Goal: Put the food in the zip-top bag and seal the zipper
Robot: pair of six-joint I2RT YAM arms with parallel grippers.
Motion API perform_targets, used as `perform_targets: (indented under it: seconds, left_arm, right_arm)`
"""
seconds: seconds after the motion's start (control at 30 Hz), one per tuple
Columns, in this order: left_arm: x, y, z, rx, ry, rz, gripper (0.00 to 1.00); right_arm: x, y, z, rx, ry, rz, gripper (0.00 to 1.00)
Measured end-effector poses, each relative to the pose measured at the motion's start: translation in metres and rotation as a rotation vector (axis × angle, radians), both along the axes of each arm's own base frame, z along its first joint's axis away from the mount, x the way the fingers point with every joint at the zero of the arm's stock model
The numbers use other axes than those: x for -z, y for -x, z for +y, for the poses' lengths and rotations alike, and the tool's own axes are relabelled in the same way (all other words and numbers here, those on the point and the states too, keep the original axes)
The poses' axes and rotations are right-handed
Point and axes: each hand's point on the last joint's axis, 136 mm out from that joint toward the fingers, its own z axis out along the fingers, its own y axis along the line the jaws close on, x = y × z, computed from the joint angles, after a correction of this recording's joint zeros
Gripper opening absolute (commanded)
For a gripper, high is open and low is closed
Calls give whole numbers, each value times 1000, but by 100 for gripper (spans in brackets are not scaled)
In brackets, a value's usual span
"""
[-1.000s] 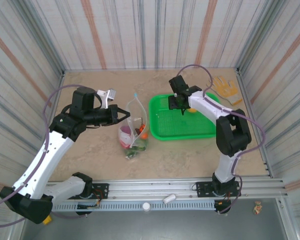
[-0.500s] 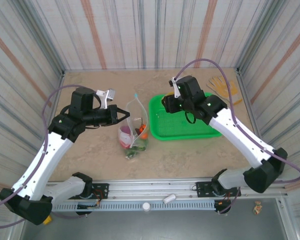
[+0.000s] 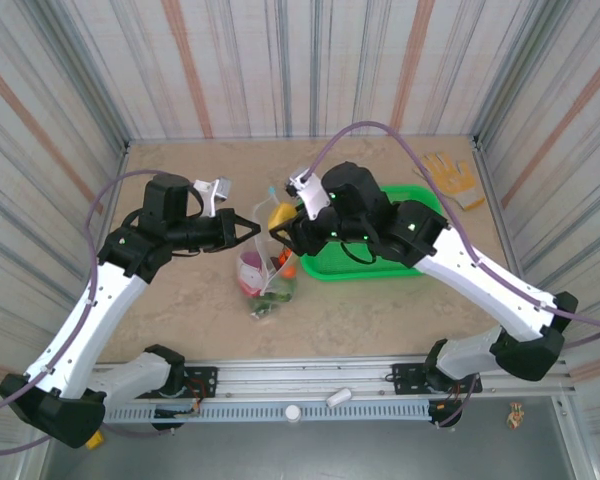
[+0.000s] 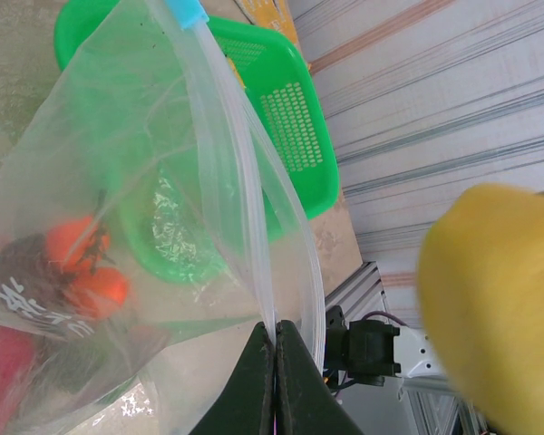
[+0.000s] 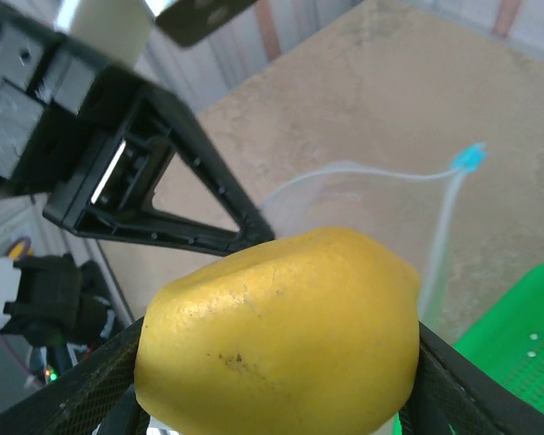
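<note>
Under the R gripper (image 3: 285, 228) sits the open mouth of the bag (image 3: 268, 265), almost straight below its tips. R jaws are spread wide round a yellow piece (image 5: 276, 331) and clamp it from both sides, with the piece bulging out past the tips.

L gripper (image 4: 274, 349) is pinched tight on one lip of the zipper (image 4: 231, 154). It holds that lip up, so the bag hangs off its tips w/ the belly on the table (image 3: 180, 300). From the L tips the mouth's long axis runs away towards the slider (image 4: 189, 13) at the far end. The other lip bows out to the R-gripper side, which leaves a narrow slot.

Key relation: the yellow piece is just beside the L tips, near the pinch end of the slot, not over the slider end. R arm is the nearer one for the drop, as L is busy holding. The piece looks about as wide as the gap, so it prob. needs to go down along the slot's axis or it will catch a lip.

Other food already sits low in the bag: orange pieces (image 4: 91, 272), plus red and green.

Behind the R gripper, on its wrist side, is the basket (image 3: 325, 265), and a glove (image 3: 450, 178) lies well beyond that. The table is flat, and there is little room between the two grippers.
</note>
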Motion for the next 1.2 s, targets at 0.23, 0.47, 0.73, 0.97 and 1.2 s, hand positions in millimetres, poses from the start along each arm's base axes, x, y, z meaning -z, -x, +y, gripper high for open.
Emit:
perform_targets:
  seconds: [0.23,0.47,0.73,0.97,1.2]
  left_arm:
    - [-1,1,1,-6,-3,-3,0]
    - [1,1,5,-23,-18,0,0]
    - [-10,4,5,-20,-4,-28,0]
    - [-10,4,5,-20,-4,-27,0]
    - [-10,4,5,-20,-5,-27,0]
  right_arm:
    - [30,1,20,-45,58,49,56]
    - [48,-7,21,-18,108,55,56]
    - [106,-26,16,60,302,99,57]
    - [113,-29,14,74,329,99,85]
    - [112,-29,14,75,328,98,80]
